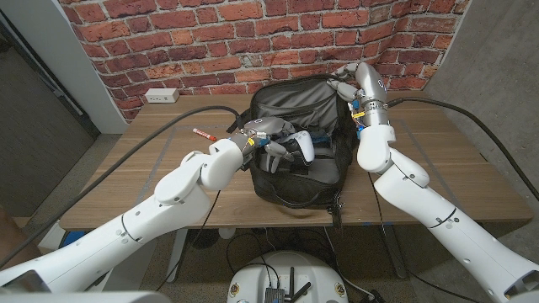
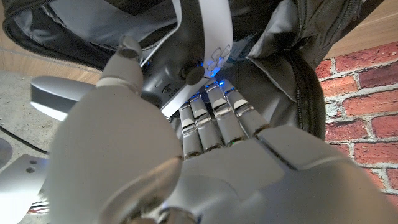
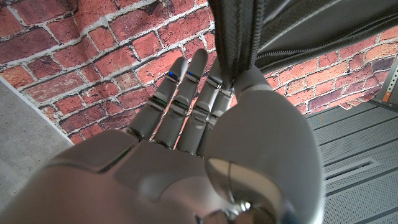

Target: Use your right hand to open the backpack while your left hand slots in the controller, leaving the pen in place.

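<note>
- One black backpack (image 1: pixel 295 143) lies in the middle of the wooden table (image 1: pixel 463 168), its main flap lifted toward the brick wall (image 1: pixel 168 34) so the grey lining shows.
- One white controller (image 1: pixel 296 148) sits at the backpack's mouth, over the open compartment; in the left wrist view it (image 2: pixel 202 56) shows a dark thumbstick and a blue light.
- One pen (image 1: pixel 205 134), red-tipped, lies on the table just left of the backpack, apart from it and from both hands.
- The left hand (image 1: pixel 257 139) grasps the controller; in the left wrist view (image 2: pixel 186 143) its fingers (image 2: pixel 214 115) run under the white shell and the thumb lies along its side.
- The right hand (image 1: pixel 347 84) holds the raised flap at the backpack's far right corner; in the right wrist view (image 3: pixel 211 130) the thumb presses the flap's zipper edge (image 3: pixel 236 37) against the fingers.
- One white power strip (image 1: pixel 160 95) sits at the table's far left edge by the wall.
- Bare tabletop lies to the left of the pen and to the right of the backpack; the backpack's near edge comes close to the table's front edge.
</note>
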`<control>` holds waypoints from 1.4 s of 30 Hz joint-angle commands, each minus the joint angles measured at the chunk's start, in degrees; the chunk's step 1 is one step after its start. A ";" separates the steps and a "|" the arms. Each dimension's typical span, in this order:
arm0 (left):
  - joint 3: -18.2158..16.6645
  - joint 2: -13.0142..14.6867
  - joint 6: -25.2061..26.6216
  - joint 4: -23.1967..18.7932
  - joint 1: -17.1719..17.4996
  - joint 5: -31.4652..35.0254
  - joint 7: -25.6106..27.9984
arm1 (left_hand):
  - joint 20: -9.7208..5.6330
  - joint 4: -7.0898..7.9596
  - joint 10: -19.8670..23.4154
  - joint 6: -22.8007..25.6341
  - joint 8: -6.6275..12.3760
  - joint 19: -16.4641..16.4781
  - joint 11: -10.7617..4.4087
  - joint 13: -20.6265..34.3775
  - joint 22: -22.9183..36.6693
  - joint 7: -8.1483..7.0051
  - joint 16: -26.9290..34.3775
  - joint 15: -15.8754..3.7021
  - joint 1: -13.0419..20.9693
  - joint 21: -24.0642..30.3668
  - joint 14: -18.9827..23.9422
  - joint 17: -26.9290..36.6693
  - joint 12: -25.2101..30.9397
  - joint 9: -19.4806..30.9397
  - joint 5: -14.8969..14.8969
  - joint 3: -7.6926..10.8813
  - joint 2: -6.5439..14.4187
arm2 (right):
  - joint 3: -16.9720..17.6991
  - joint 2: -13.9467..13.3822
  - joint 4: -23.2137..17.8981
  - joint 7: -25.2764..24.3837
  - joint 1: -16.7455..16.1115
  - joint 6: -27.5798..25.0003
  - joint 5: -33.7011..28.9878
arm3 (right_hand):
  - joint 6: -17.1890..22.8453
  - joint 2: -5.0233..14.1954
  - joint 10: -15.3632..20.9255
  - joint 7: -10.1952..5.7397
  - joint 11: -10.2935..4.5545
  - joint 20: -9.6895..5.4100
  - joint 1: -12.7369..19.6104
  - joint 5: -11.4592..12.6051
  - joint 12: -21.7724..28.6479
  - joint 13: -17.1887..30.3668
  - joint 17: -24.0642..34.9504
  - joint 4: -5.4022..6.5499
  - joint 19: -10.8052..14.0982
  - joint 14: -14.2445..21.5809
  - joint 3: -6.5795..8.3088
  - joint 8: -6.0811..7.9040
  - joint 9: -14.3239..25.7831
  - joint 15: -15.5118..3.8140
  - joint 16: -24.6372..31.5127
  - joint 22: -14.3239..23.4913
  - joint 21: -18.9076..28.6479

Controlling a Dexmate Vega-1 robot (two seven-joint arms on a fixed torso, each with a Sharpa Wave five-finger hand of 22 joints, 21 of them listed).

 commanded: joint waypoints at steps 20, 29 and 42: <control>5.47 -2.16 -0.80 5.17 -5.27 5.30 -2.63 | -8.62 0.81 4.99 6.29 -0.06 1.99 -5.16 0.08 0.23 -4.56 0.60 -8.83 0.10 0.70 0.78 0.43 0.39 0.19 0.46 1.44 9.04 | 0.21 0.66 2.02 -0.11 1.17 2.00 1.28 | 0.64 3.20 0.70 0.20 -0.75 -7.50 3.72 0.30 -0.56 0.47 0.58 0.19 -0.03 0.67 0.09 -0.42 0.41 -5.67 -0.50 0.11 0.75; 6.50 -3.78 -1.30 7.25 -6.37 7.11 -3.15 | -8.57 0.79 5.18 6.31 -0.20 2.08 -5.15 0.11 0.28 -4.57 0.65 -8.83 0.20 0.73 0.86 0.46 0.48 0.21 0.47 1.46 9.11 | 0.36 0.76 2.28 -0.36 1.22 2.70 1.80 | 0.69 3.18 0.87 0.24 -0.72 -7.49 3.57 0.28 -0.66 0.60 0.73 0.28 -0.06 0.65 -0.04 -0.57 0.43 -5.54 -0.71 0.12 0.99; 7.91 -5.50 -2.26 9.36 -7.45 9.70 -3.04 | -8.51 0.70 4.91 5.90 -0.64 2.17 -5.14 0.13 0.36 -4.45 0.48 -8.78 0.36 0.77 0.57 0.41 0.37 0.24 0.48 1.49 9.00 | 0.95 0.50 2.02 -0.70 0.57 3.74 2.30 | 0.68 3.18 0.83 0.22 -0.48 -7.50 3.65 0.28 -0.95 0.63 0.97 0.24 -0.14 0.72 -0.13 -0.76 0.46 -5.61 -0.88 0.13 1.27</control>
